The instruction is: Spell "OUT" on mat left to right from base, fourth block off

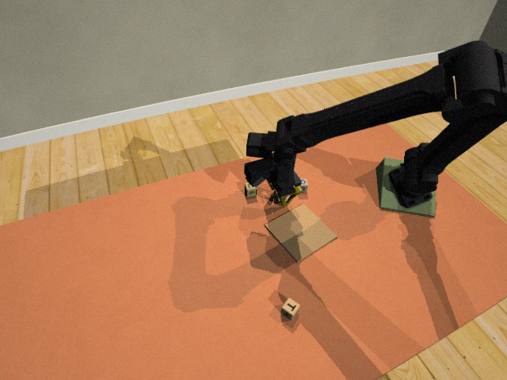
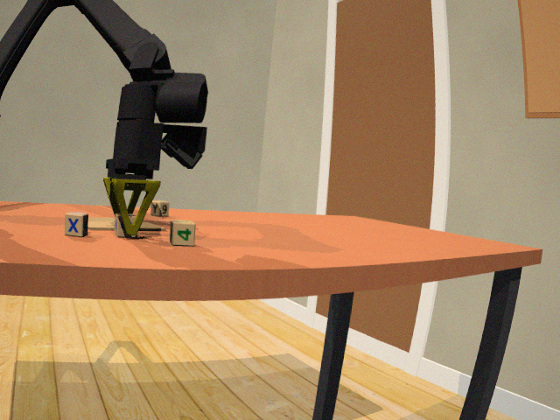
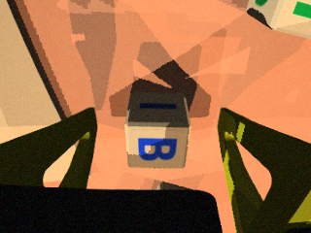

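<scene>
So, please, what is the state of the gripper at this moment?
Gripper: open, holding nothing; the block with the blue B stands between its fingers, untouched.

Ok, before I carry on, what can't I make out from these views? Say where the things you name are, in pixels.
- Top view: the block between the fingers (image 1: 291,199) is hidden by the gripper (image 2: 130,227) (image 3: 157,116).
- Exterior view: a finger covers most of that block's side.
- Wrist view: the green-lettered block (image 3: 292,19) is cut off by the frame's upper right corner.
- Exterior view: the mat (image 2: 100,223) is too edge-on, its middle blocked.
</scene>
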Robot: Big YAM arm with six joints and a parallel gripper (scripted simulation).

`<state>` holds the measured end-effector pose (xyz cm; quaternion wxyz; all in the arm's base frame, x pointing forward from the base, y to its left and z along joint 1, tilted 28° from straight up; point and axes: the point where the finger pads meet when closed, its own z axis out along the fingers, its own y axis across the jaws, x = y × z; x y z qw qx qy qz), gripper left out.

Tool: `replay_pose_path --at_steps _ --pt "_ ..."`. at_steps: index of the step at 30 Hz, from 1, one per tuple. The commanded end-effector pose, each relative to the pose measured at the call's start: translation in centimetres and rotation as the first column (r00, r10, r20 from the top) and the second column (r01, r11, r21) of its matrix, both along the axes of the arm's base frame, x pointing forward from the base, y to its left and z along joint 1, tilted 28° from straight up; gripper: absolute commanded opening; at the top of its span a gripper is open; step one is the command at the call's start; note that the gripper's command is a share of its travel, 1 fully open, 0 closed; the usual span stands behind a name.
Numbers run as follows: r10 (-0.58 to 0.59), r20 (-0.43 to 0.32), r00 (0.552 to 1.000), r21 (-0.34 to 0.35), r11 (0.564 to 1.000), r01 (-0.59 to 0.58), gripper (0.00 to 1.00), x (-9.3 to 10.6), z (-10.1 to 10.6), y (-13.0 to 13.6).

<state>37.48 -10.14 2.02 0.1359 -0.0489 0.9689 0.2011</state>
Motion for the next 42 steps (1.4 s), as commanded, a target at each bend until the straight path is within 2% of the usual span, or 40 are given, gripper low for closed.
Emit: replay_pose_path --at_steps 1,19,26,42 --pt "0.010 0.016 1.000 -0.007 1.000 -0.010 0.74 1.3 0.2 0.1" --pt "0.015 0.011 1.000 -0.004 1.000 -0.015 0.74 1.3 0.5 0.0" --pt "0.006 0.054 0.999 -0.027 1.000 -0.004 0.74 1.7 2.6 -1.4" --pt "-0.005 0.055 0.998 -0.029 1.000 0.007 0.74 1.1 4.4 -2.6"
